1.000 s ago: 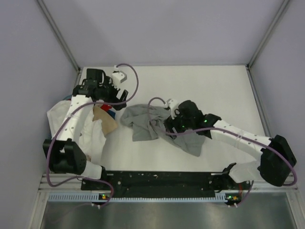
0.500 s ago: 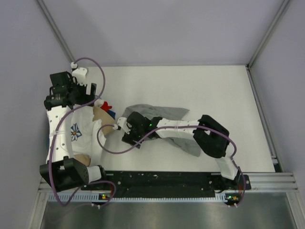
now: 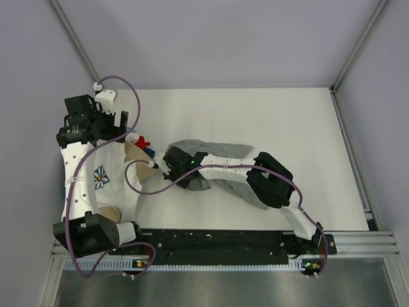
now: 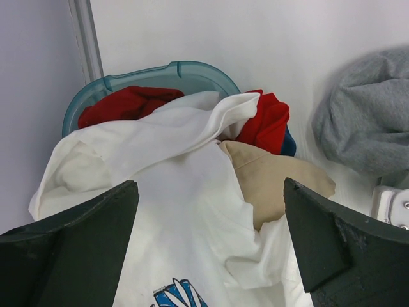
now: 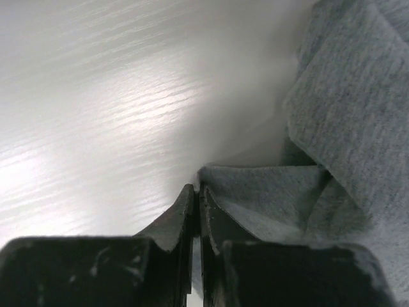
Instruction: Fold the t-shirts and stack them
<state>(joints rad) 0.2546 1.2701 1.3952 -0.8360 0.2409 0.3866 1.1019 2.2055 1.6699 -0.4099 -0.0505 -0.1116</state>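
- Heather-grey t-shirt (image 3: 223, 149): you have it lying on the white table (image 3: 287, 121), around the middle and partly smoothed out, with rumpled folds. Your right arm stretches across it and hides much of it.
- Right gripper (image 5: 195, 187): it sits at the shirt's left edge. In the right wrist view the 2 fingers are pressed together with only a hairline gap, and the grey hem runs straight into their tips. The rest of the cloth lies to the right of the fingers, and bare table lies to their left.
- Left gripper (image 4: 209, 185): its 2 fingers are spread wide, holding nothing. It hangs above the heap of other shirts at the table's left edge, well apart from the grey one.
- White t-shirt (image 4: 185, 192): it lies on top of that heap, directly under the spread fingers. You can see its blue-white flower print (image 3: 100, 178) from above.
- Tan t-shirt (image 4: 275, 179): it pokes out from under the white one on the side nearer the grey shirt.
- Red t-shirt (image 4: 128, 102) and blue t-shirt (image 4: 287, 144): they are bunched behind the white one. Only a sliver of the blue shows.
- Teal tub (image 4: 172, 67): its rim curves around the far side of the heap.
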